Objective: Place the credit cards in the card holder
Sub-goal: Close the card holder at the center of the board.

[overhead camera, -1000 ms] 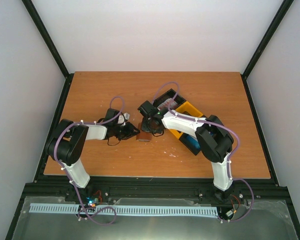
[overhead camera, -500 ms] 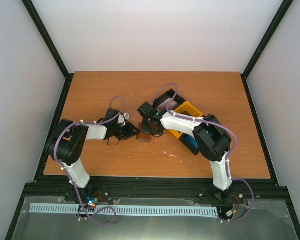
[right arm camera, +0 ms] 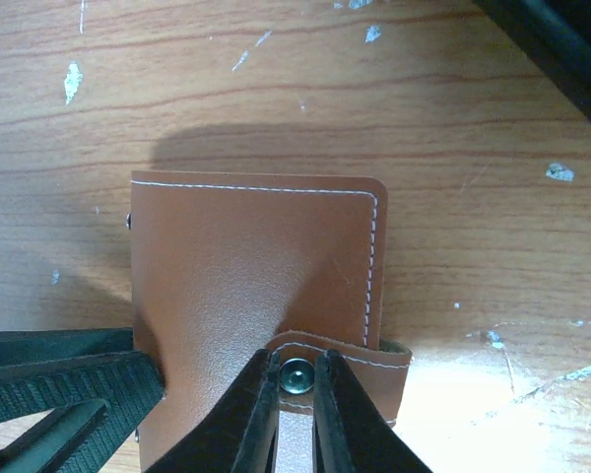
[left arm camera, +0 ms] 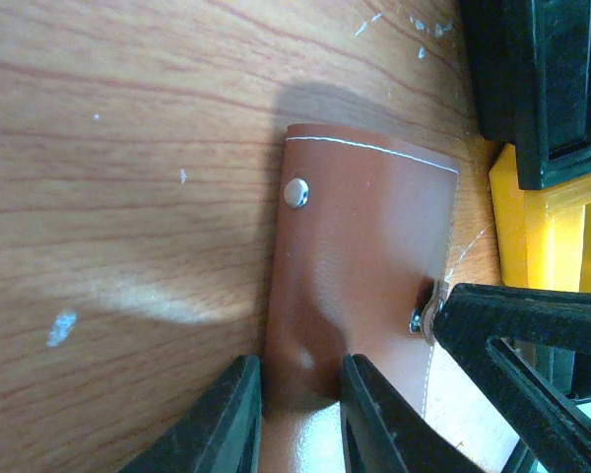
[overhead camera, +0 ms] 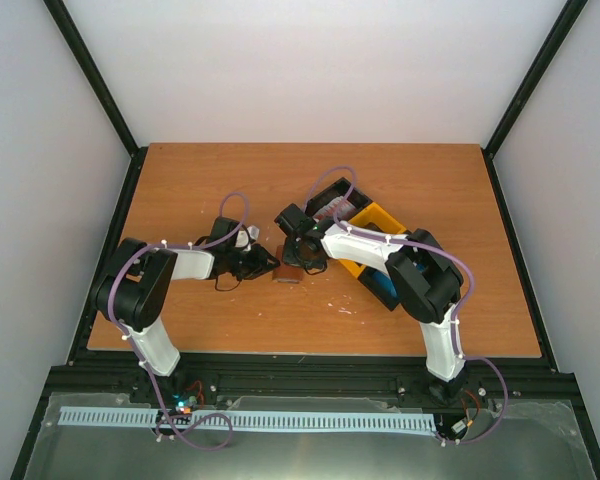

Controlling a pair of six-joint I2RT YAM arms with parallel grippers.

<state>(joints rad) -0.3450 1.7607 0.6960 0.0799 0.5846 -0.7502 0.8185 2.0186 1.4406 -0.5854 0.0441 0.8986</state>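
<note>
**Desk:** Where is the card holder on your screens?

**Me:** The card holder (right arm camera: pixel 246 266) lies folded and flat on the tabletop (overhead camera: pixel 200 185), brown cover up. It sits near the middle, between my two arms and just left of the bins.

**Desk:** What is your right hand doing?

**Me:** My right hand (right arm camera: pixel 295 382) is clamped on the snap tab (right arm camera: pixel 379 367). The fingers are nearly together, with the tab's metal snap pinched between them. The tab curls up from the holder's edge and is not fastened. The silver stud (left arm camera: pixel 295 192) sits bare on the cover, apart from it.

**Desk:** And the left?

**Me:** My left hand (left arm camera: pixel 297 394) reaches in from the opposite side. Its fingers (left arm camera: pixel 231 424) stand a little apart, and the leather of the holder's near edge fills the gap between them. The cover is dented right at that spot, so I read it as gripping the holder. From that wrist I also see the right hand's black finger touching the tab end.

**Desk:** Where are the cards?

**Me:** The credit cards (overhead camera: pixel 332 208) are in the bins, none at the holder. From above I see a red-and-white lot in the far black bin (overhead camera: pixel 325 186). A yellow bin (overhead camera: pixel 382 216) is beside it, with my right arm lying across part of it. Something blue (overhead camera: pixel 384 287) shows in the nearer black bin (overhead camera: pixel 393 301). They are too small for me to count.
</note>
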